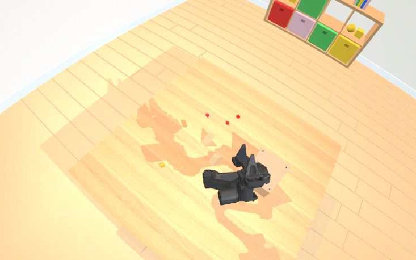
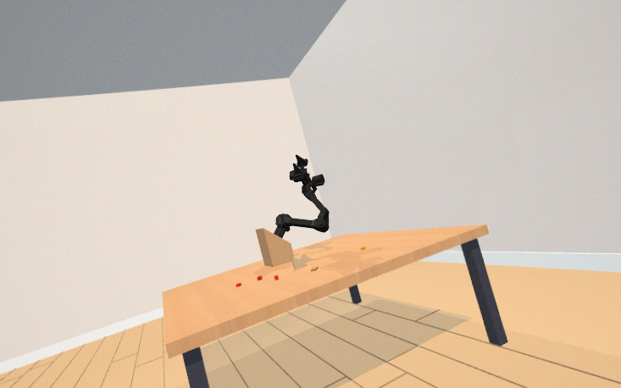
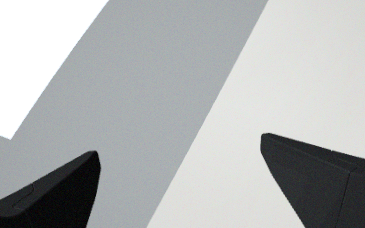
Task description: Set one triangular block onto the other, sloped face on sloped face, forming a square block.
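Overhead, the gripper [image 1: 247, 150] [image 2: 296, 160] [image 3: 181, 150] spread wide; near the blocks [image 1: 208, 138] [image 2: 297, 262], three red cubes [image 1: 227, 122] [image 2: 259, 278].

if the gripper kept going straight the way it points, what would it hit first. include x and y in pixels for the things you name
Nothing close: the way ahead of the open black gripper [image 1: 248, 150] [image 2: 296, 160] [image 3: 180, 144] looks free, with only pale wall and grey ceiling beyond; which comes first is unclear.

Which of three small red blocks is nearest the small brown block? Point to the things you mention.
The small red block [image 1: 207, 114] [image 2: 276, 277] leftmost in the top view; the other two sit farther right of the small brown block [image 1: 184, 123] [image 2: 314, 268].
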Available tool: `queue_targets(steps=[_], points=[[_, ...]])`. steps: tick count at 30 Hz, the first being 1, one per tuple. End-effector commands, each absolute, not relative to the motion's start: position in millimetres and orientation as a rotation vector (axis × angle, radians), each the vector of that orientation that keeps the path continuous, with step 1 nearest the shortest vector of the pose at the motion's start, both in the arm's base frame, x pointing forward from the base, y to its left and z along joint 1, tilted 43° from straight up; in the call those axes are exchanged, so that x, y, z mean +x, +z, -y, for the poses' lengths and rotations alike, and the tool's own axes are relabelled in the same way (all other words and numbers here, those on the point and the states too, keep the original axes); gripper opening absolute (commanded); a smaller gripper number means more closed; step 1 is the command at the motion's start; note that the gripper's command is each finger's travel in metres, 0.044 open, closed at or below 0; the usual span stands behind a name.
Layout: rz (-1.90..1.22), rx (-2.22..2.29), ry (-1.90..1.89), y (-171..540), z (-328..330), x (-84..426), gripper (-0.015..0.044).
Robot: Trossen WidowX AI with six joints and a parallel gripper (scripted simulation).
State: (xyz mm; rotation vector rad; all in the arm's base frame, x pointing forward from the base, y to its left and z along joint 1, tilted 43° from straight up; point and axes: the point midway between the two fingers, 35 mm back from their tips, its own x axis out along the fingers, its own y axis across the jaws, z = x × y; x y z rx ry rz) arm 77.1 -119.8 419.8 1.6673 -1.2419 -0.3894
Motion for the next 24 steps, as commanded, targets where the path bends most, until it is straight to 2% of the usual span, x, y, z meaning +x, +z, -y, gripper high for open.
queue_targets(steps=[1, 2, 14, 24], points=[[1.240, 1.665, -0.390, 419.7, 120.0, 76.7, 0.0426], [1.233, 1.658, -0.393, 419.7, 120.8, 75.5, 0.0440], [1.014, 1.590, -0.364, 424.6, 161.1, 62.9, 0.0440], [0.656, 1.505, -0.461, 388.6, 214.8, 113.1, 0.0440]])
